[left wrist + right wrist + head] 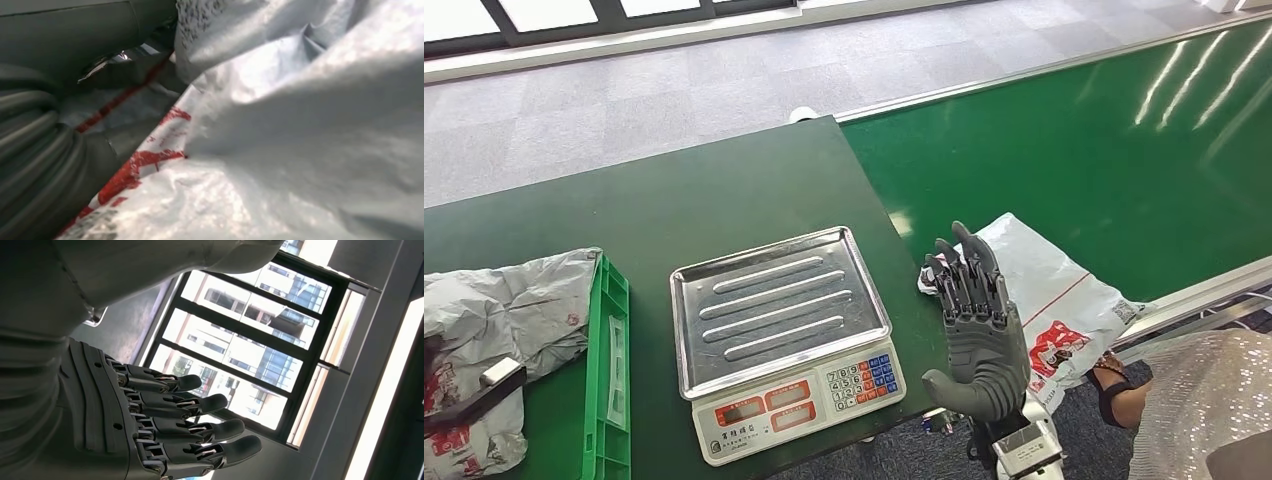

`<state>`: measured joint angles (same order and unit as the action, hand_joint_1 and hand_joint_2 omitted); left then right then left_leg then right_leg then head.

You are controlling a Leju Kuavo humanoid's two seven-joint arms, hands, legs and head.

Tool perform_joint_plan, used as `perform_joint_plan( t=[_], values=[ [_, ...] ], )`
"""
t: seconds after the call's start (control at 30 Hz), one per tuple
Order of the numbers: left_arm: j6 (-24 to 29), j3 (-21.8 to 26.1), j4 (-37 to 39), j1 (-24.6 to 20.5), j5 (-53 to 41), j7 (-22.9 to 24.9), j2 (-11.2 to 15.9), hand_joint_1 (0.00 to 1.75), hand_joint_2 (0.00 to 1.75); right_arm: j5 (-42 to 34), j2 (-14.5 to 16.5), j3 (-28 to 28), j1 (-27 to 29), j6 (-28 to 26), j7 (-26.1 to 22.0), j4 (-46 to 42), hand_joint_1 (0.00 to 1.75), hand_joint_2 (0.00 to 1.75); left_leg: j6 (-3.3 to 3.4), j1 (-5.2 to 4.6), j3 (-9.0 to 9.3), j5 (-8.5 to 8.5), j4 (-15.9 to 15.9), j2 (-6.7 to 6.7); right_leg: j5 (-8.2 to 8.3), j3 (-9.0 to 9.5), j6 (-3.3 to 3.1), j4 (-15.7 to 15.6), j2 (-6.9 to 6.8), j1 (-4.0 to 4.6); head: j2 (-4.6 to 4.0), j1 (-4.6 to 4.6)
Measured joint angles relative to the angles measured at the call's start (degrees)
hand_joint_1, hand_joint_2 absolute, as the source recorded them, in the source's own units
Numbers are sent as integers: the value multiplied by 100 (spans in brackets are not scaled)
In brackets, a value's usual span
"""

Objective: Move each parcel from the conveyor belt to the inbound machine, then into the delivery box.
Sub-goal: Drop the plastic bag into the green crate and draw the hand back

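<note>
A white parcel (1064, 300) with red print lies at the near edge of the green conveyor belt (1074, 150), partly over the belt's rail. My right hand (976, 320) is raised just in front of the parcel's left end, fingers straight and apart, holding nothing. Its fingers (200, 425) stand spread against a window. The inbound machine, a scale with a steel pan (776, 305), stands bare to the left of that hand. My left hand (35, 165) lies close against a crumpled white and red parcel (280, 150); its fingers are hidden.
A green crate (610, 370) stands at the left of the dark green table (724, 190), with crumpled grey-white parcels (504, 310) beside and over it. A person's sparkly sleeve (1204, 400) and a hand (1114, 385) with a wristband are at the lower right, by the parcel.
</note>
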<state>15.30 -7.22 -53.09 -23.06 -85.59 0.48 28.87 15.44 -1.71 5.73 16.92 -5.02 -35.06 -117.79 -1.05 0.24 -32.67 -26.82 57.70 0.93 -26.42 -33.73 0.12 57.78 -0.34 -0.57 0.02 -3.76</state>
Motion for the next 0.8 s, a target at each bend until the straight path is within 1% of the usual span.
perform_joint_plan(
  t=[0.03, 0.07, 0.13, 0.17, 0.2, 0.27, 0.33, 0.37, 0.43, 0.63, 0.73, 0.8],
  values=[
    [-51, 48, -73, 64, 13, -70, -4, 0, 44, 2, -8, 0, -1, -22, 1, 2, 0, 44, 0, 0, 0, 0, 0, -1, 0, -1, 0, 0, 0, 0, 0, 1],
    [-97, 91, -152, 129, 52, -161, -21, 0, 0, 11, -14, 0, 0, -50, 12, 3, 0, 44, 0, -1, 1, 0, 0, -1, 0, -1, -1, 0, 0, -1, 0, 1],
    [-183, 173, -350, 260, 425, -434, -125, 0, 0, 117, -21, -1, 8, -143, 139, 5, 0, 131, 0, -3, 1, 0, 1, -3, -1, -1, -1, -1, -4, -3, 0, 2],
    [-274, 219, -488, 339, 871, -601, -220, 0, 0, 243, -23, -4, 21, -222, 273, 6, 0, 131, 0, -4, 1, 0, 1, -6, -1, 0, -1, -1, -7, -4, 0, 1],
    [-416, 278, -663, 435, 1539, -771, -335, 0, 0, 427, -26, -13, 40, -324, 445, 9, 0, 87, 1, -5, 0, -1, 1, -9, -1, 2, -1, -1, -10, -5, -1, 1],
    [-797, 415, -1085, 679, 3242, -985, -613, 0, 0, 1014, -33, -49, 83, -594, 928, 42, 0, 0, 3, -8, 0, -4, 1, -8, -1, 4, 0, -1, -11, -8, -1, -1],
    [-1110, 512, -1560, 980, 4705, -1027, -870, 0, 0, 1780, -72, -102, 92, -877, 1504, 138, 0, 0, 5, -9, 1, -10, 1, 1, -1, 4, 0, -2, -6, -10, 0, 0],
    [-1198, 532, -1811, 1143, 5185, -1023, -971, 0, 0, 2141, -108, -135, 84, -1008, 1752, 205, 0, 0, 6, -10, 2, -12, 2, 3, -2, 4, 1, -3, -3, -11, 0, 1],
    [-1255, 531, -2281, 1446, 5748, -1013, -1145, 0, 0, 2713, -183, -215, 68, -1231, 2068, 327, 0, 0, 9, -10, 0, -15, 3, 3, -3, 2, 2, -5, -3, -11, 0, -1],
    [-1239, 524, -3058, 1885, 6576, -1083, -1446, 0, 0, 3885, -403, -379, -46, -1519, 2616, 618, 0, 0, 9, -8, -3, -15, 3, -6, -4, 2, 0, -6, -11, -8, 0, 1],
    [-1133, 478, -3383, 2081, 6830, -1123, -1665, 0, 0, 4899, -616, -522, -87, -1577, 2969, 818, 0, 0, 11, -9, -1, -16, 3, -6, -4, 3, 1, -6, -12, -8, 0, 1],
    [-1084, 405, -3616, 2237, 6996, -1130, -1848, 0, 0, 5637, -782, -666, -72, -1473, 3312, 923, 0, 0, 15, -10, -2, -19, 3, -8, -6, 5, 5, -7, -14, -12, 0, 1]
  ],
)
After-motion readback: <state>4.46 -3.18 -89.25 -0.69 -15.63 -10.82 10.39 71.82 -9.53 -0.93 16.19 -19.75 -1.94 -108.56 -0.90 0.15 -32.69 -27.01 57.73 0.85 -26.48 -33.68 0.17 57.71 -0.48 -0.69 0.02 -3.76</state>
